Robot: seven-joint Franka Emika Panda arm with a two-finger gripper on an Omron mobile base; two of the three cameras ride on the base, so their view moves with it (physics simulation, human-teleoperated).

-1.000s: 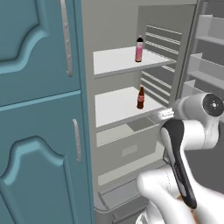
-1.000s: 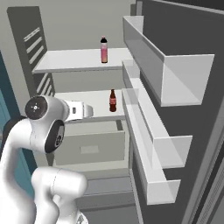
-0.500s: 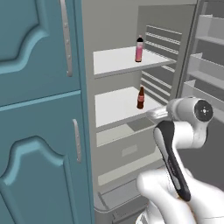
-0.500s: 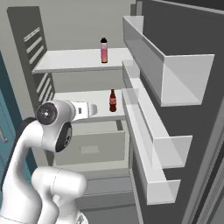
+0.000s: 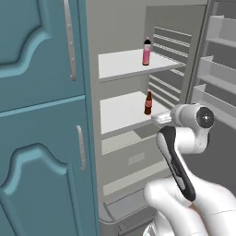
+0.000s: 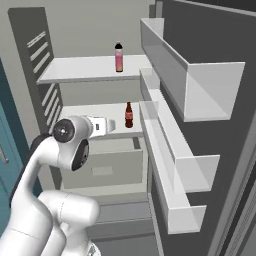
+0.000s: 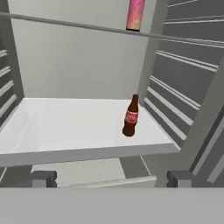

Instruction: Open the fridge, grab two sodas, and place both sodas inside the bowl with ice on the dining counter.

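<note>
The fridge stands open, its white shelves showing. A pink soda stands on the upper shelf, and its lower body shows at the top of the hand view. A dark reddish-brown soda stands upright on the middle shelf, right of centre. My gripper is open and empty, level with the front edge of the middle shelf, a short way before the brown soda. The bowl with ice and the dining counter are out of view.
Teal cabinets with metal handles fill the left side. The open fridge door carries several deep bins close on the right. A closed drawer sits under the middle shelf.
The arm's wrist has swung a little toward the fridge interior, bringing the hand nearer the middle shelf. Both sodas stand where they were. The gripper has stayed open.
</note>
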